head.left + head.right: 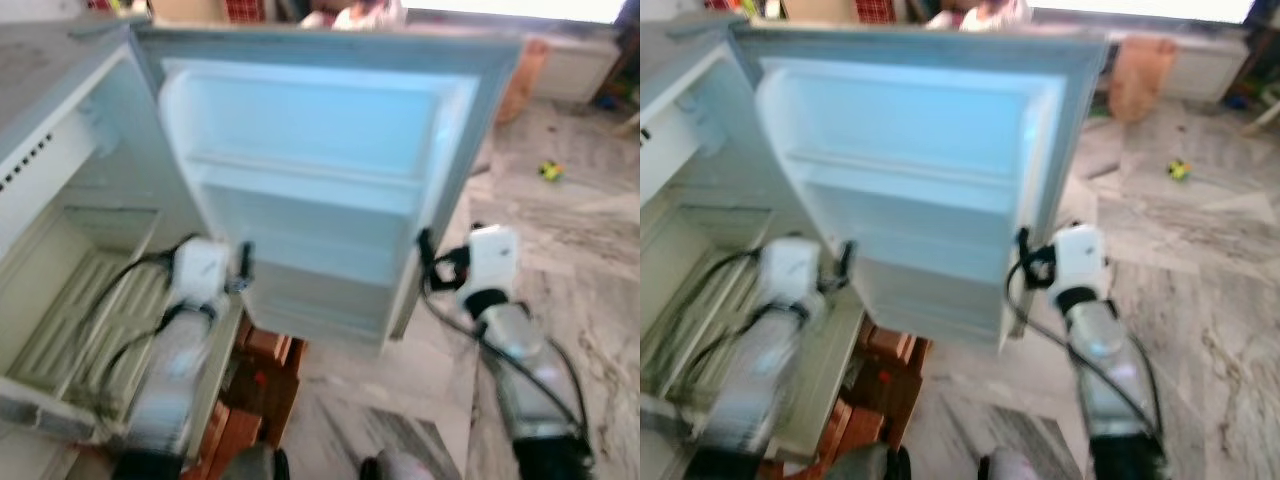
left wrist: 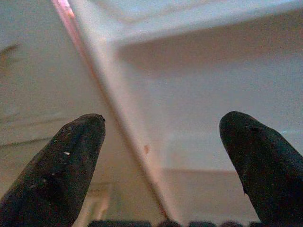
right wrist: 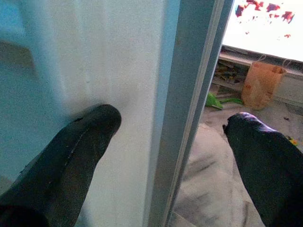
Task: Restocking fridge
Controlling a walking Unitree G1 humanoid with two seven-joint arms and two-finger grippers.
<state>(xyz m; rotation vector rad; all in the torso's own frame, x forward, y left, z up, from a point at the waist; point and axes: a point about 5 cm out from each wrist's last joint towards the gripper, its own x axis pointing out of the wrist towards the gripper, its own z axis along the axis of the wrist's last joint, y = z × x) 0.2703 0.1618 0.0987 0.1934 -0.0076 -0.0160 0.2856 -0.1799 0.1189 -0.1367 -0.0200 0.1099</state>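
On the left stands the open fridge (image 1: 60,300), its pale plastic cavity ribbed with a slatted shelf (image 1: 85,320). The left hand (image 1: 245,262) hovers at the hinge side of the door (image 1: 310,200), fingers spread wide with nothing between them. The door swings fully open in the middle, smooth white moulded plastic with shallow rectangular bins and a grey edge. The right hand (image 3: 173,137) straddles the door's free edge, fingers spread either side of it, one pad resting against the inner liner. Further right lies veined marble floor (image 1: 580,240) with a small green toy (image 1: 551,171) well apart. No stock shows in the fridge or in either hand. The slick edge could slip from that loose straddle, judging by the gap, letting the door swing.
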